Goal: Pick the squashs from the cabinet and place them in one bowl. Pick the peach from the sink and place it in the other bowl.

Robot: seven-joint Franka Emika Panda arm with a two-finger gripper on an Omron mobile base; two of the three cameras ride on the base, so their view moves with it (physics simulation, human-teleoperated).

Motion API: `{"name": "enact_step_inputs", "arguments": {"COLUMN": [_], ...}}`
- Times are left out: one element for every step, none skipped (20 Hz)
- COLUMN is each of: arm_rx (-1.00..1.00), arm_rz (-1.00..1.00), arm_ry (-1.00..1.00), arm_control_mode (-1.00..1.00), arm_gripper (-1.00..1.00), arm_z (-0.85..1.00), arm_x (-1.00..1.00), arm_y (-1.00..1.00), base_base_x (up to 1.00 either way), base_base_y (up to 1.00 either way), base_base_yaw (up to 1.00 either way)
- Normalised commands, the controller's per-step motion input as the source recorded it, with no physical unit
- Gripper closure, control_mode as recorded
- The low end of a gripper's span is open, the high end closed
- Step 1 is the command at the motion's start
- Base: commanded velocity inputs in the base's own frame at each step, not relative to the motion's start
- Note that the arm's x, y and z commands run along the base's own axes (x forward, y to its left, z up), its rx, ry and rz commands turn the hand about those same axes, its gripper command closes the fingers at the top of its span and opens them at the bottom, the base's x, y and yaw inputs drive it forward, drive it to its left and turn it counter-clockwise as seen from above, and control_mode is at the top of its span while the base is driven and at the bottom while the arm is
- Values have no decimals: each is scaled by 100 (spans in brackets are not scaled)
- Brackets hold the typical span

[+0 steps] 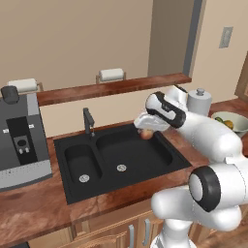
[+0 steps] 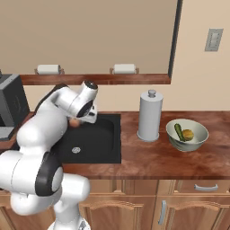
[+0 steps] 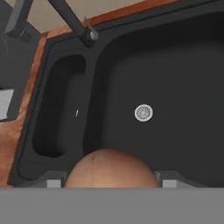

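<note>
My gripper (image 3: 109, 183) half-open, clamped on peach (image 3: 109, 168); shallow hold, could drop into sink (image 3: 175, 65) toward 12 o'clock.

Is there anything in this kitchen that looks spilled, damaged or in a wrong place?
Nothing stands out. The peach sits between the fingertips of the gripper over the sink, which fits the task. The two squashs lie neatly in the pale bowl beside the upright paper towel roll. No spill shows.

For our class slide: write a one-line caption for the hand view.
Peach held between the gripper fingers above the black sink.
</note>
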Motion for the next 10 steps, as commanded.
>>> {"name": "enact_step_inputs", "arguments": {"arm_rx": [-30,-30,-31,-29,-28,-24,-20,-15,-10,-7], "arm_rz": [0,0,0,0,0,0,0,0,0,0], "arm_ry": [-10,-15,-19,-19,-19,-17,-13,-9,-3,-1], "arm_control_mode": [-100,-100,-100,-100,-100,-100,-100,-100,-100,-100], "arm_gripper": [100,100,100,100,100,100,100,100,100,100], "arm_z": [0,0,0,1,4,9,14,29,41,49], "arm_x": [-43,-39,-38,-31,-30,-35,-38,-44,-45,-44], "arm_y": [9,0,0,0,0,0,0,0,0,0], "base_base_x": [0,0,0,0,0,0,0,0,0,0], "base_base_y": [0,0,0,0,0,0,0,0,0,0], "base_base_yaw": [0,0,0,0,0,0,0,0,0,0]}}
